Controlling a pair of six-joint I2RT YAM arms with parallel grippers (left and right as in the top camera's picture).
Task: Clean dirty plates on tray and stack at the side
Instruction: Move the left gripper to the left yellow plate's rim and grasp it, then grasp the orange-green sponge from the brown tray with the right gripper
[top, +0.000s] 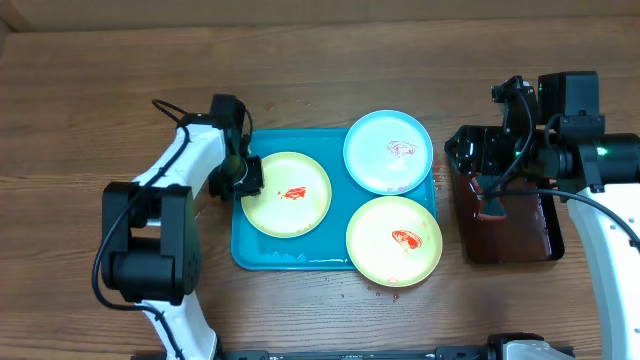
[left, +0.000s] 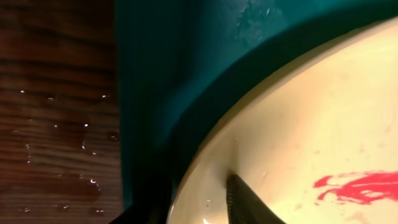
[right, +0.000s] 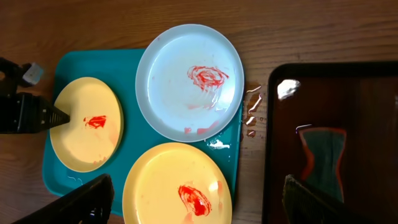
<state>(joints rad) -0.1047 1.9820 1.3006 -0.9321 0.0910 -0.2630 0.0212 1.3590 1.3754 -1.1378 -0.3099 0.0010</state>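
Nearest, a smeared yellow-green plate (top: 393, 240) overhangs the turquoise tray (top: 245, 250) at its front right corner. Further back, the left gripper (top: 246, 176) pinches the left rim of the second yellow-green plate (top: 287, 195), which lies on the tray. The right gripper (right: 198, 182) hangs spread wide over the red-brown tray (top: 510, 250). Farthest sits the light blue plate (top: 388, 151).

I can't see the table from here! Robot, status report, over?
Left hand at rim of left yellow plate, grip unclear. Right hand open, empty, above the dark tray. All three plates smeared red, on the blue tray. Nothing else on them.
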